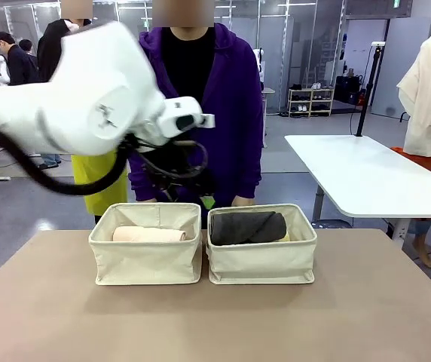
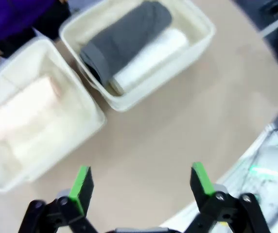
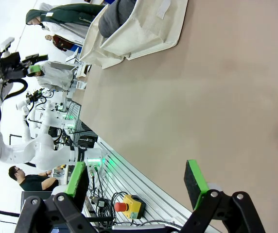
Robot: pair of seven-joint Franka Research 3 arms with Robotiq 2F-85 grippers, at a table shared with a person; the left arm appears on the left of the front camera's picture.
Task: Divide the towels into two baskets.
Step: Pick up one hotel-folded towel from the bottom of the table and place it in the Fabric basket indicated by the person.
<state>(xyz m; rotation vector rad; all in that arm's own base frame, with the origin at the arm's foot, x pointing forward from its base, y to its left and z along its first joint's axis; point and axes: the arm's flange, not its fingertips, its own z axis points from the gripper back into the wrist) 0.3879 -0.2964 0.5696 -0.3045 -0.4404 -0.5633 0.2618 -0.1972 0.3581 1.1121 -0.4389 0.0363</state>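
I see two baskets side by side on the table [image 1: 366, 317], touching or nearly so, in front of a person [image 1: 200, 105] in a purple hoodie. The left basket [image 1: 146, 260] holds the pink towel [image 1: 149, 234]; from my left wrist camera a paler roll, blurred, lies beside it, and I cannot tell its colour. The right basket [image 1: 261, 260] holds the grey towel [image 1: 247, 227], and the wrist camera shows the white towel [image 2: 151, 58] lying against it in the same basket.

My left arm reaches in from the left, above and on the near side of the baskets, in front of the person's chest. The left gripper [image 2: 141, 187] has its jaws wide apart with nothing between them, hanging over bare tabletop near the baskets.

The right gripper [image 3: 136, 182] is also spread wide and empty, hovering over the table's edge well away from the right basket, which sits at the far end of that view with the grey towel showing inside.
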